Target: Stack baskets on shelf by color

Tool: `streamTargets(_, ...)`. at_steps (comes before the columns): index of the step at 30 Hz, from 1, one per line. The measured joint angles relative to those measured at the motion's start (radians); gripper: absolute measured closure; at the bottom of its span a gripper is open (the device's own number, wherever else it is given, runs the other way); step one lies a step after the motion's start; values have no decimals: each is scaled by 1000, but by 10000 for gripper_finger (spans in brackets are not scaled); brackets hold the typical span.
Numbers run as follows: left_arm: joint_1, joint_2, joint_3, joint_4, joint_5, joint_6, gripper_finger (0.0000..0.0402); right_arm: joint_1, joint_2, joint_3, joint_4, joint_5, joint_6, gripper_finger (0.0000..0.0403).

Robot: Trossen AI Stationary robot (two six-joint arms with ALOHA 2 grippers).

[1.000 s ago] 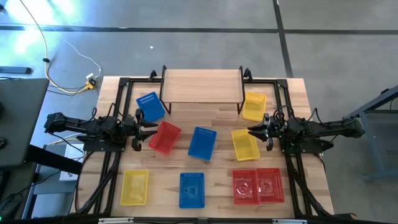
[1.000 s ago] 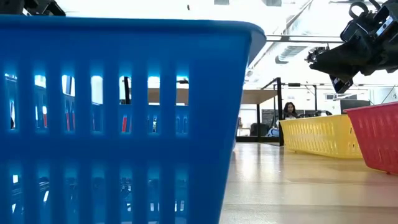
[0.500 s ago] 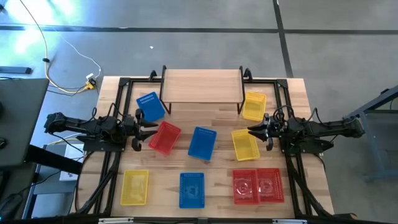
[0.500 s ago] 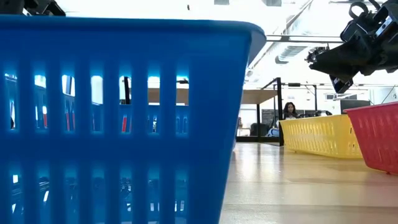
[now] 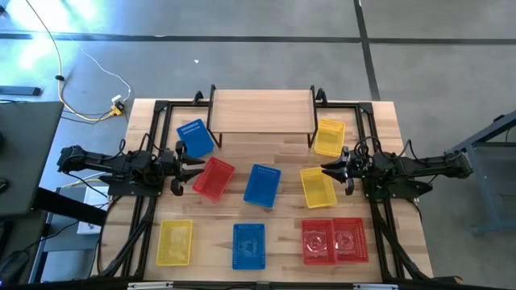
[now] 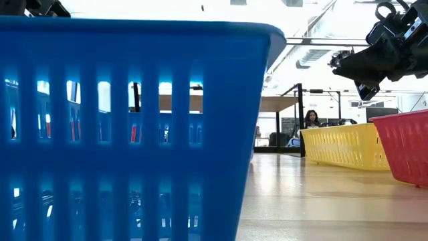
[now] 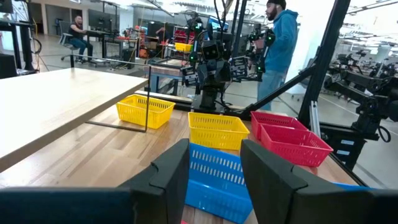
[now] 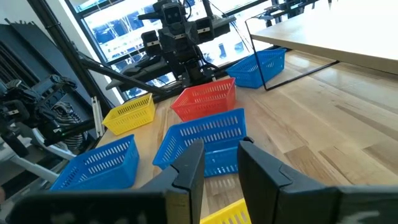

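Nine baskets lie scattered on the tabletop in the high view: blue ones (image 5: 194, 138), (image 5: 262, 185), (image 5: 248, 246); red ones (image 5: 213, 178), (image 5: 318, 241), (image 5: 349, 239); yellow ones (image 5: 329, 137), (image 5: 318, 187), (image 5: 175, 242). Each rests on its base. The shelf (image 5: 262, 111) stands at the far edge with nothing on it. My left gripper (image 5: 198, 166) hovers open at the left, beside the red basket. My right gripper (image 5: 326, 169) hovers open at the right, above the yellow basket's far end. In the left wrist view the open fingers (image 7: 214, 165) frame a blue basket (image 7: 214, 183).
Black frame rails run along both table sides (image 5: 157, 109). A blue basket (image 6: 127, 127) fills most of the low view. A person (image 7: 280, 43) stands beyond the table in the left wrist view. Bare wood lies in front of the shelf (image 5: 262, 151).
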Motion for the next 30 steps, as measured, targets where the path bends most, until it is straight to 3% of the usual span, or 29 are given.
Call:
streamTargets(18,0,0,0,0,0,0,268,0,0,0,-3,4,2,320)
streamTargets(30,0,0,0,0,0,0,268,0,0,0,37,13,207,320)
